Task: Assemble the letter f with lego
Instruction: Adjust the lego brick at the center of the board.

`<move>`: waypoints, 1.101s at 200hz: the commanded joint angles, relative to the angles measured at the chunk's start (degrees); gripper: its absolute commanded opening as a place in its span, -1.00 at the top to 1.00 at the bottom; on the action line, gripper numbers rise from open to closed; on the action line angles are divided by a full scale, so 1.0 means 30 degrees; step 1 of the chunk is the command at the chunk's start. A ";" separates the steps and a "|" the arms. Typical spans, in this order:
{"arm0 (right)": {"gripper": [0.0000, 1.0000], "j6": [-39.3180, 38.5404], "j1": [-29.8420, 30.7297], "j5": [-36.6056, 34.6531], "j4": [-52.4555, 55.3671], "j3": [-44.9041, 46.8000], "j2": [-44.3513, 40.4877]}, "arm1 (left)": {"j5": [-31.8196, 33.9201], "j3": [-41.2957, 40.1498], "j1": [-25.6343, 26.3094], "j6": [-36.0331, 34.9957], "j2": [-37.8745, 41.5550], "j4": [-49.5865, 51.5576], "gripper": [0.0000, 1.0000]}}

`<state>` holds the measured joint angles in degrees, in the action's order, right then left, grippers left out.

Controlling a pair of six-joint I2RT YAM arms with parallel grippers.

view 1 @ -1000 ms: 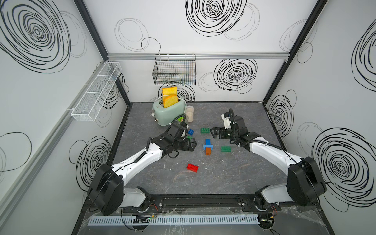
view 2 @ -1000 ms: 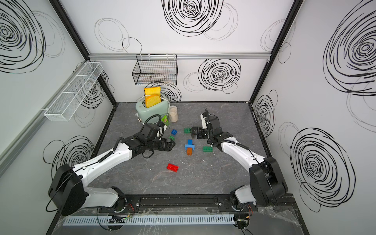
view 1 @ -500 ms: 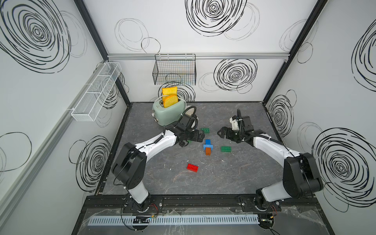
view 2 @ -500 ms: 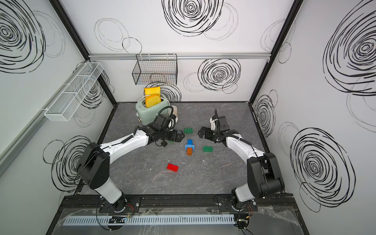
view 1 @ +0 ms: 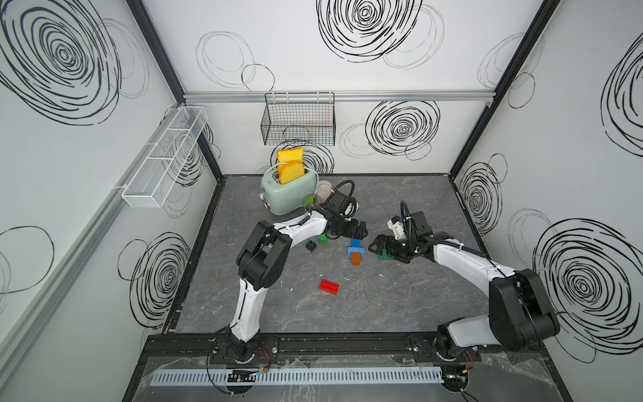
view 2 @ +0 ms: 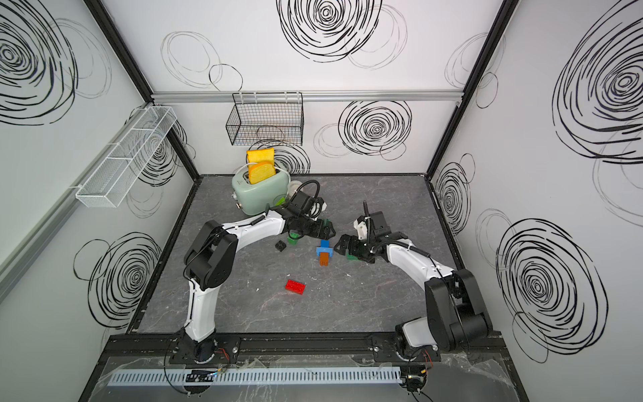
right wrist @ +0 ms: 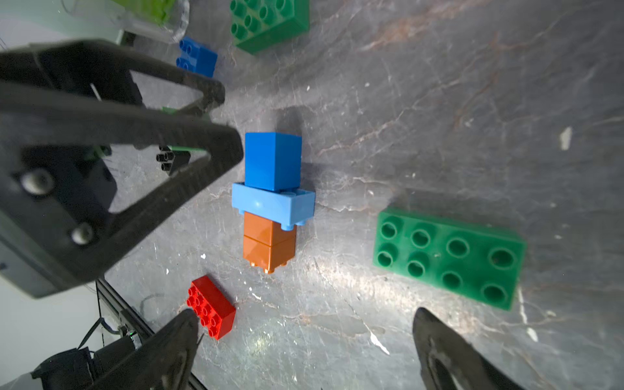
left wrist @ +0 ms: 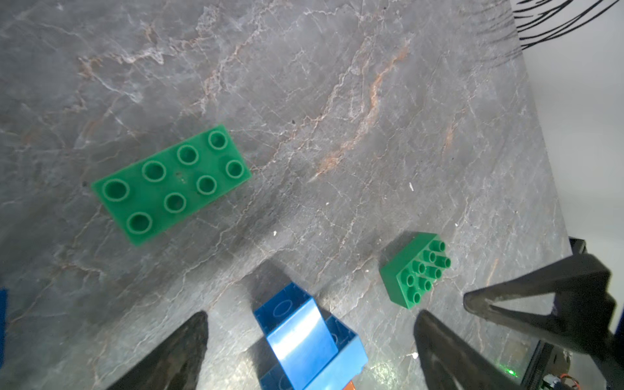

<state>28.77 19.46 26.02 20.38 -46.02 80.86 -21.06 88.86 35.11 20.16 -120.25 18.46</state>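
A lego stack (view 1: 355,252) lies on its side mid-table: blue at the back, then light blue, then orange. My left gripper (view 1: 361,232) hovers open just behind it. In the left wrist view the stack's blue end (left wrist: 297,334) shows between the spread fingers, untouched. My right gripper (view 1: 382,249) is open to the stack's right, over bare table (right wrist: 305,314), with a green oblong brick (right wrist: 449,256) beside one finger. A second green oblong brick (left wrist: 172,184) lies by the left gripper. Loose bricks: red (view 1: 329,287), small green (view 1: 323,238), black (view 1: 310,245), small blue (right wrist: 197,59).
A mint toaster (view 1: 288,196) holding toast and a cup (view 1: 324,189) stand at the back left, close behind the left wrist. A wire basket (view 1: 298,121) hangs on the back wall and a white mesh shelf (view 1: 163,163) on the left wall. The black rail (view 1: 330,343) borders the front.
The left arm has raised its elbow and carried its gripper right to the stack, uncovering the black and small green bricks. The right gripper has come forward to the green brick. Both stay open.
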 commanded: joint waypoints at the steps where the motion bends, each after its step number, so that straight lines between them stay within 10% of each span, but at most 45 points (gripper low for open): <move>1: -0.99 -0.0628 0.0341 0.0635 0.1867 0.0016 0.0078 | -0.0739 0.0493 0.0102 -0.0947 -0.0205 0.0923 -0.92; 78: -1.00 0.0142 0.3953 -0.1421 0.1111 0.1226 0.1051 | -0.2425 0.1424 0.0656 -0.0833 -0.1669 -0.0547 -0.92; 220: -0.99 0.6037 0.1180 0.4988 -1.0436 0.3689 0.3284 | -0.2963 -0.5989 0.0047 0.1335 0.1988 -0.3663 -0.90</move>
<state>43.13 24.93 38.81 -3.68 -35.57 88.73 -28.75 75.53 35.79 21.78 -117.56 9.54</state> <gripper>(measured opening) 0.998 0.949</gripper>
